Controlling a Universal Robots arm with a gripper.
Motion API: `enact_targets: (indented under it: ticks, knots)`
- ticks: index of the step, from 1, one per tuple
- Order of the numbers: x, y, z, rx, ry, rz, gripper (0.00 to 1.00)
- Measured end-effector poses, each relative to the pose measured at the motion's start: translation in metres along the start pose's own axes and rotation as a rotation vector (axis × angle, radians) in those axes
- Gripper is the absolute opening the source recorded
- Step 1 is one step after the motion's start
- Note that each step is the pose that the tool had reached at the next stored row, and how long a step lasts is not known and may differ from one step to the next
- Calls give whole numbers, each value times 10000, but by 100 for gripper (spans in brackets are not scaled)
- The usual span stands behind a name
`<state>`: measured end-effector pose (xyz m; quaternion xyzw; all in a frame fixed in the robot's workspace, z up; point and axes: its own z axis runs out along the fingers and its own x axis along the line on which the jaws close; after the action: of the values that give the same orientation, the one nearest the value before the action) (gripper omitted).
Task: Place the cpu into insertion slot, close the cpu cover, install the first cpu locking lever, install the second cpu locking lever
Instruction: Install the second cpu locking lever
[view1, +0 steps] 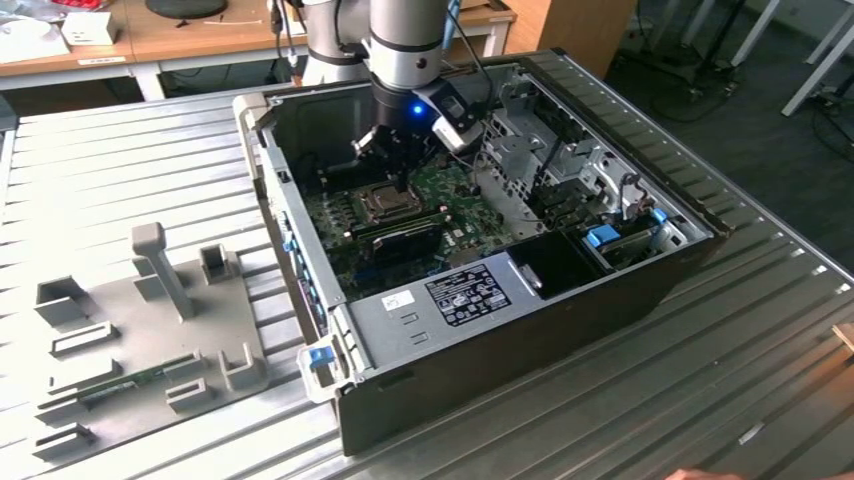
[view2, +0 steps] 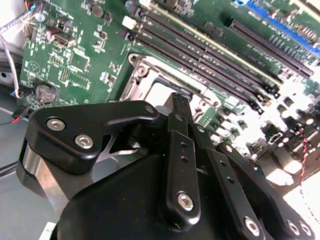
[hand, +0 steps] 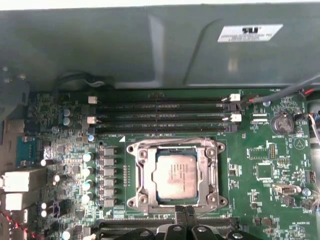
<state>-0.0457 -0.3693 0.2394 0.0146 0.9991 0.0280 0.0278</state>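
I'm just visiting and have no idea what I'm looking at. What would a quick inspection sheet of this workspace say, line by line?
Surface: ribbed metal table carrying an open computer case.
Job's things: cpu sits in the insertion slot; cpu cover lies closed around it.
Clutter: grey fixture plate with upright holders, on the exterior view's left.
Grippers: gripper at the socket's edge, just above the board; fingers look shut on nothing.
Cables: red and black wires by the board's edge.
Surroundings: wooden desk behind the table.
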Motion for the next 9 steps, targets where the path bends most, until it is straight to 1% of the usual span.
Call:
enact_targets:
  ticks: [3, 7, 9]
  knots:
    - [-1, -31, -2, -1, -1, 0, 10]
    - [-1, -36, -2, 0, -1, 1, 10]
    - [-2, -52, -3, 0, 0, -1, 10]
